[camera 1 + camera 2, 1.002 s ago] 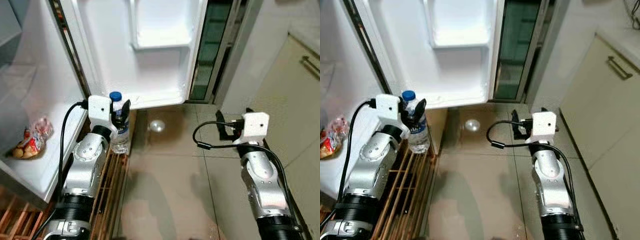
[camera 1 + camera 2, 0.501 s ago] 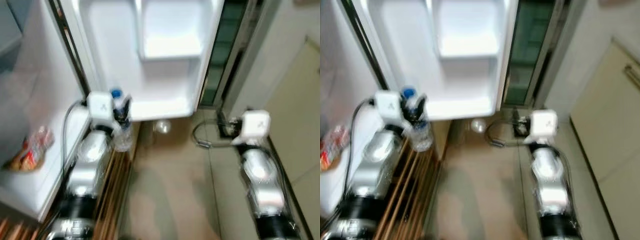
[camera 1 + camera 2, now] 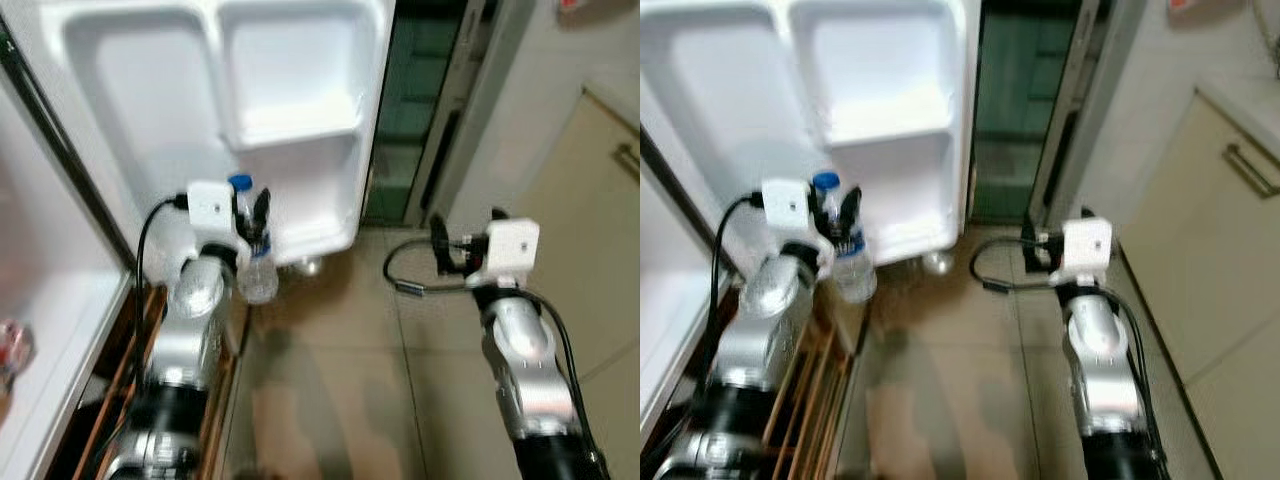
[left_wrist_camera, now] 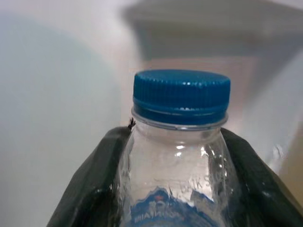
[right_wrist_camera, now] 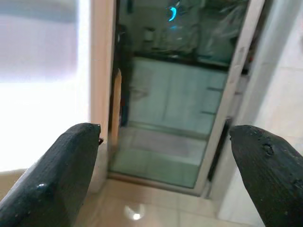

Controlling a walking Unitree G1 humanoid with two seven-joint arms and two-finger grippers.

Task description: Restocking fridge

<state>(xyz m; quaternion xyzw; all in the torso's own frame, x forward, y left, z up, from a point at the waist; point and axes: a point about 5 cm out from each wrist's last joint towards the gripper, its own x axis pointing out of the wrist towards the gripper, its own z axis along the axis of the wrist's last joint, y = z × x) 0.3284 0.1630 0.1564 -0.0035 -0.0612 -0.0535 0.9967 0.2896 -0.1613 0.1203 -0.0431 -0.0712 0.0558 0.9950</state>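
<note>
A clear, glossy plastic bottle point(image 4: 175, 175) with a ridged blue plastic cap point(image 4: 181, 94) is seen between matt black fingers point(image 4: 85, 189). The fridge door point(image 3: 290, 130) is lined with smooth white plastic. The floor point(image 3: 340, 380) is laid in glossy beige tile. Brushed silver metal is shown by the arms point(image 3: 525, 365).

A tan tiled floor point(image 3: 340, 370) runs underfoot, glossy enough to carry a small bright glare spot point(image 3: 933, 263) near the bottom edge of the open white door. Along the left side of the floor lies a slatted wooden rack point(image 3: 810, 385), its bars running away from the camera. Beyond the door stands a dark, greenish glass sliding door point(image 3: 415, 110) in a pale metal frame point(image 5: 246, 75), and on the right is a beige cabinet point(image 3: 1200, 250) with a metal bar handle point(image 3: 1246, 168).
</note>
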